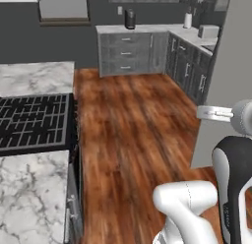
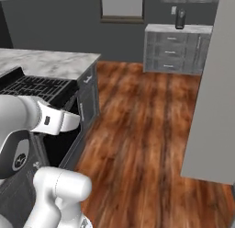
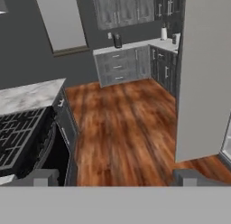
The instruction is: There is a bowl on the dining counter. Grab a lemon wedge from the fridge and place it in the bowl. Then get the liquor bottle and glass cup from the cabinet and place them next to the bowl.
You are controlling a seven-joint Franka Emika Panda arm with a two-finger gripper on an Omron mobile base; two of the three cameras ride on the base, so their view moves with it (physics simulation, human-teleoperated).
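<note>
The dining worktop (image 1: 34, 76) is seen on the left of the left base view, white marble with grey veins, with the black grated cooktop (image 1: 32, 121) set into it between two marble stretches. Its right edge drops straight to the wood floor (image 1: 138, 135), and a dark front panel with a pale handle is seen under that edge in the hand view.

The fridge's door stands open on the right as a tall light grey slab, its near side flat and plain; its bottom edge meets the floor just beside the arm's side of the room.

Between worktop and fridge a wide strip of bare wood floor is left open, running back to the grey drawer units (image 1: 127, 53) against the far wall. A dark cylinder (image 1: 129, 18) is stood on top of those units, and a pale bottle-like thing (image 1: 187, 19) is seen further right on the corner counter, too small to be made out.

The hand (image 3: 115, 179) is held fully spread, nothing gripped, its two grey finger tips (image 3: 38, 178) set well apart over the floor gap.
</note>
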